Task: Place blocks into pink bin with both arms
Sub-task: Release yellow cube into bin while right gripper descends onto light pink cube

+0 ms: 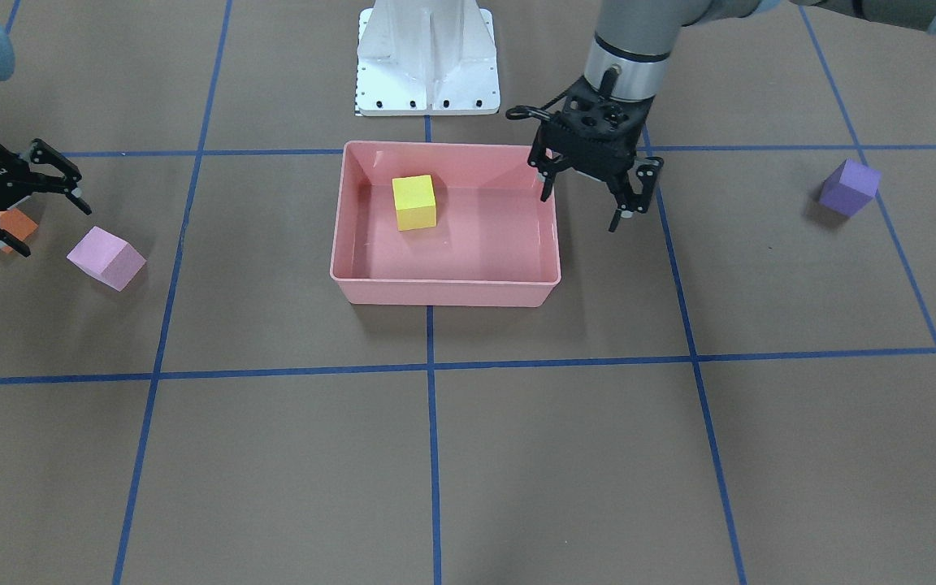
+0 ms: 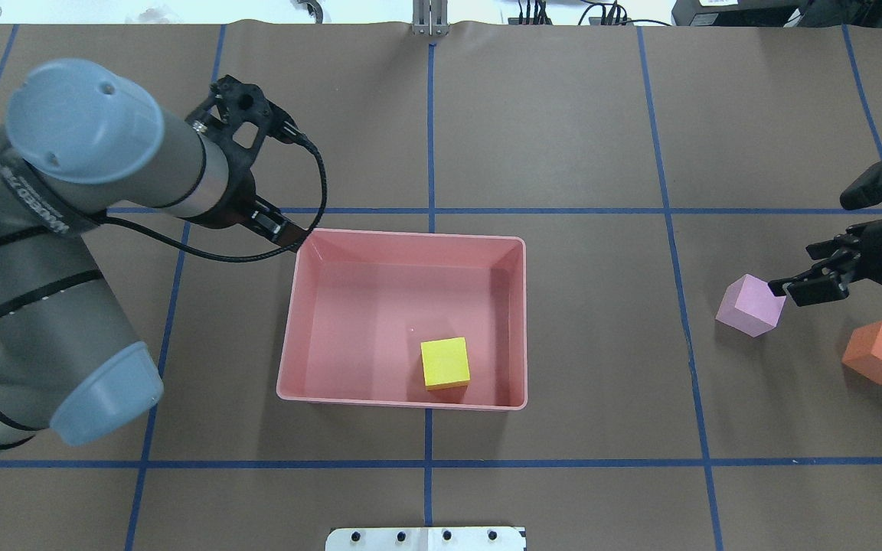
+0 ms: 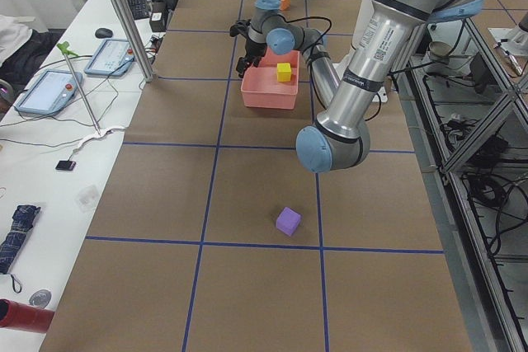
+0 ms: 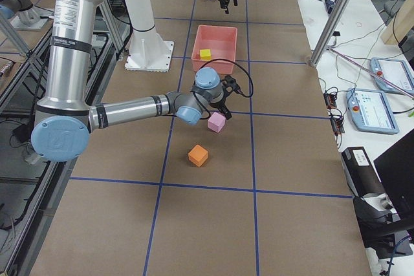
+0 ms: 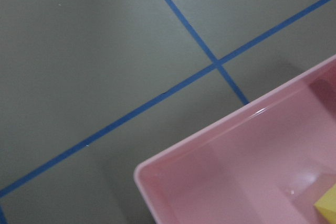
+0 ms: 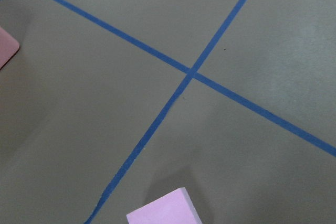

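Note:
The pink bin (image 1: pixel 444 292) sits mid-table and holds the yellow block (image 1: pixel 414 203); both also show in the overhead view, the bin (image 2: pixel 403 399) and the yellow block (image 2: pixel 445 363). My left gripper (image 1: pixel 582 207) is open and empty, hovering by the bin's corner on my left. My right gripper (image 1: pixel 49 227) is open and empty, well above the table between the light pink block (image 1: pixel 107 257) and the orange block (image 1: pixel 19 226), which it partly hides. The purple block (image 1: pixel 848 188) lies alone far out on my left side. The light pink block's corner shows in the right wrist view (image 6: pixel 165 211).
The white pedestal base (image 1: pixel 427 61) stands behind the bin. Blue tape lines (image 2: pixel 429 463) grid the brown table. The left arm's elbow (image 2: pixel 81 229) hangs over the table left of the bin. The bin's corner shows at the lower right of the left wrist view (image 5: pixel 210 135).

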Tool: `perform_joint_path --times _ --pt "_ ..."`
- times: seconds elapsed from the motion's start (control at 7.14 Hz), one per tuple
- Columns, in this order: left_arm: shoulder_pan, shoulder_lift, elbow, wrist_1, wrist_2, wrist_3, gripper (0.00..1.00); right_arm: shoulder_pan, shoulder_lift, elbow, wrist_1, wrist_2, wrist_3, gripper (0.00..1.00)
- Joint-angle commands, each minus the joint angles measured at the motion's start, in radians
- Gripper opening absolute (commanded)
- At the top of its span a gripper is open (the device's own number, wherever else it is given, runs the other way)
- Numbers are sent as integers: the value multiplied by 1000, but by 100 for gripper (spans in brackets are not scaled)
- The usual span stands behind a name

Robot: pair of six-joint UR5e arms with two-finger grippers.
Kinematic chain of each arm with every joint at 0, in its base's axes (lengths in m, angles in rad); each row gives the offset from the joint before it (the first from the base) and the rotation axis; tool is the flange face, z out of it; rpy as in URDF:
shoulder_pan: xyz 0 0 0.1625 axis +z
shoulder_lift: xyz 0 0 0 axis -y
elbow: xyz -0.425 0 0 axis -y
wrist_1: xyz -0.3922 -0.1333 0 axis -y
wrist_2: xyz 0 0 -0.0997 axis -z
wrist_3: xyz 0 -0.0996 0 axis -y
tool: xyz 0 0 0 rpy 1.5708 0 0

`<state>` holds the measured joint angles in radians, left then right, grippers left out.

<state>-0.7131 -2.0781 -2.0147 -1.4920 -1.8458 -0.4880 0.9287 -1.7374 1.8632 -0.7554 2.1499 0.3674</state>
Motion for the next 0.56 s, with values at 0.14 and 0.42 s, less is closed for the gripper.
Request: perform_joint_path --times 0.14,0.42 --pt "-39 24 5 -5 -32 51 100 -62 -10 -47 -2 -99 -134 98" --pt "-39 24 5 -5 -32 51 100 -86 -2 -71 -2 -107 -134 98"
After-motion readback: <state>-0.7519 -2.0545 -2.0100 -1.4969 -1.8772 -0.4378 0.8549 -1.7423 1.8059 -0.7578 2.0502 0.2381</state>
